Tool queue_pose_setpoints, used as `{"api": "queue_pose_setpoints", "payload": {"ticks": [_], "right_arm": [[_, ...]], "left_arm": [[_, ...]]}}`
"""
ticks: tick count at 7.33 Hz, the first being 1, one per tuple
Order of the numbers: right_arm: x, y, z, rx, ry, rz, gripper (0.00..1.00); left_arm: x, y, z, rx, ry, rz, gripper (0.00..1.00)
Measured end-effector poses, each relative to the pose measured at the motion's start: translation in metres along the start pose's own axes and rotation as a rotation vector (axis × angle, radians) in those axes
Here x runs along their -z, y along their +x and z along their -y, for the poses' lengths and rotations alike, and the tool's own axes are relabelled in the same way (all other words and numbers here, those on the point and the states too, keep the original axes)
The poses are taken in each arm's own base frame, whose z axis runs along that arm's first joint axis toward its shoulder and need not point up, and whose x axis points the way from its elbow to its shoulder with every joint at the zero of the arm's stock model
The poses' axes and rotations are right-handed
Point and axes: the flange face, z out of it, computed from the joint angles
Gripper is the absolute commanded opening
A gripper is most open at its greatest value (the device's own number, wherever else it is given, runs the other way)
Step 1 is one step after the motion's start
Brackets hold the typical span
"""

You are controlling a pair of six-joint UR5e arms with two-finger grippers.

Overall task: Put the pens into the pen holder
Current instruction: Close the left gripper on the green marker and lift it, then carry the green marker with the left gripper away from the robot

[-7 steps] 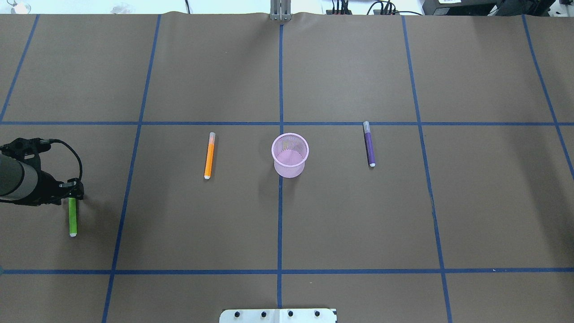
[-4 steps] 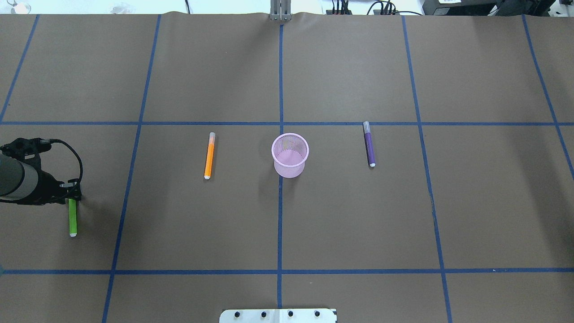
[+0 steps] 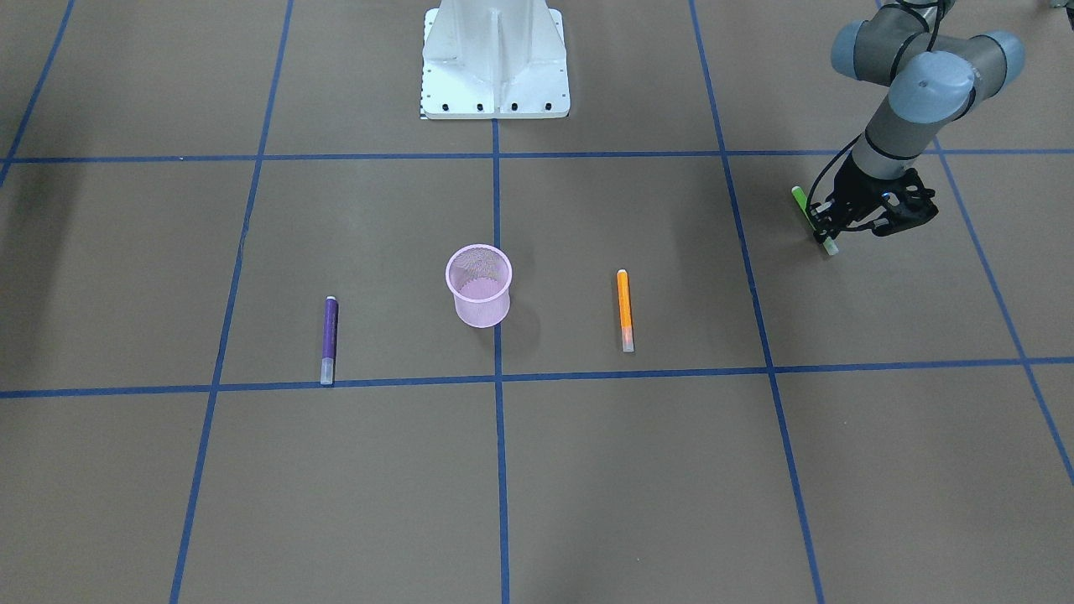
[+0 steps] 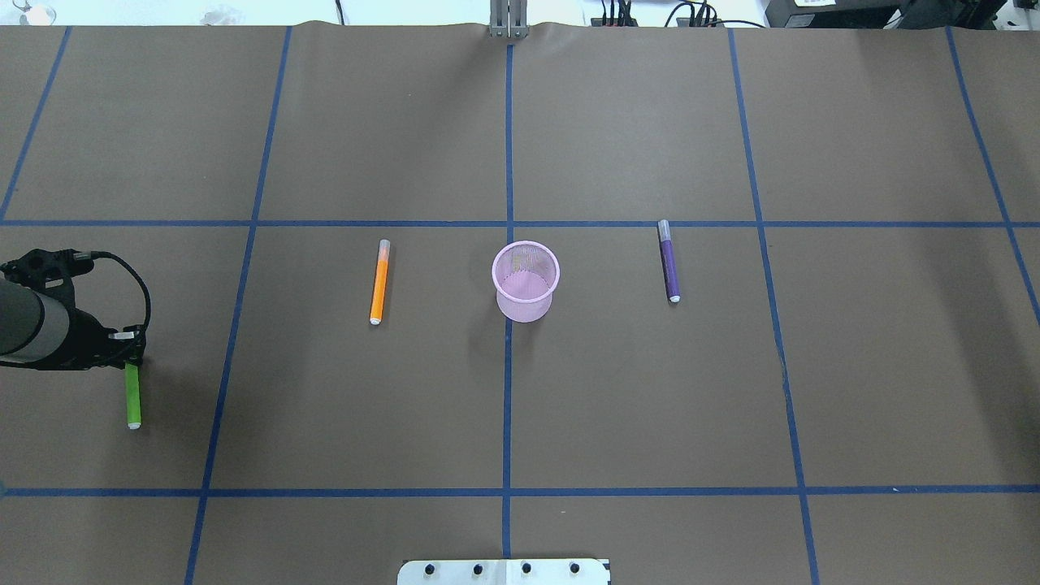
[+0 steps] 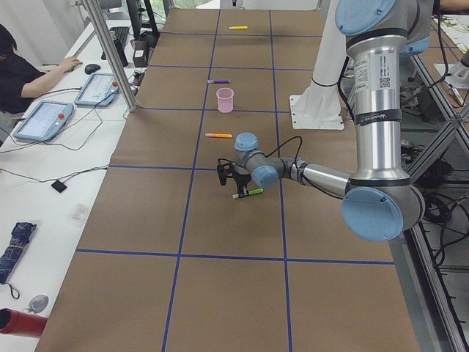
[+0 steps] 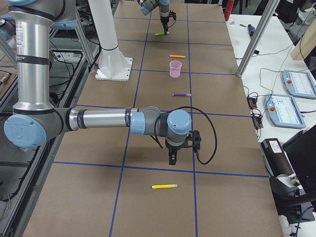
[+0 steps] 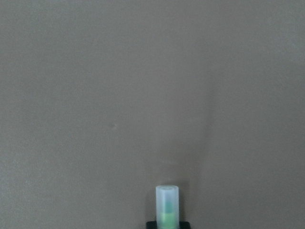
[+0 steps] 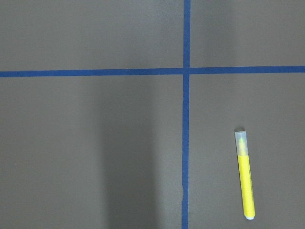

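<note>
The pink mesh pen holder (image 4: 525, 305) stands upright at the table's middle, and nothing shows inside it. The orange pen (image 4: 379, 282) lies to its left and the purple pen (image 4: 669, 262) to its right, both flat. My left gripper (image 4: 130, 355) is at the far left, shut on the green pen (image 4: 132, 396) near its whitish cap end. The cap (image 7: 167, 205) sticks out in the left wrist view. In the front view the gripper (image 3: 826, 231) holds the pen (image 3: 801, 201) low over the table. My right gripper (image 6: 173, 160) shows only in the exterior right view, empty, and I cannot tell whether it is open or closed.
A yellow pen (image 8: 245, 179) lies flat on the table below my right wrist camera, beside a crossing of blue tape lines. It also shows in the exterior right view (image 6: 164, 186), just past my right gripper. The robot's white base (image 3: 493, 59) stands behind the pen holder in the front view.
My left gripper's fingers have drawn in around the green pen's cap end and the arm has stayed in place. The pen's free end has nudged a little right.
</note>
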Motion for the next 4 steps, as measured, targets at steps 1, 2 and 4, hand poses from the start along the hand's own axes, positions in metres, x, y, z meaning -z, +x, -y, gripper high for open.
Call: {"api": "queue_pose_setpoints", "payload": {"ticks": [1, 2, 4], "right_arm": [[0.002, -0.002, 0.005, 0.007, 0.004, -0.003, 0.99], [0.002, -0.001, 0.008, 0.011, 0.004, -0.004, 0.99], [-0.005, 0.007, 0.018, 0.017, 0.003, -0.011, 0.99]], "left_arm": [[0.016, 0.011, -0.003, -0.008, -0.003, -0.035, 0.00], [0.038, 0.025, -0.003, -0.011, -0.003, -0.082, 0.00], [0.090, 0.050, 0.024, 0.011, 0.070, -0.180, 0.00]]}}
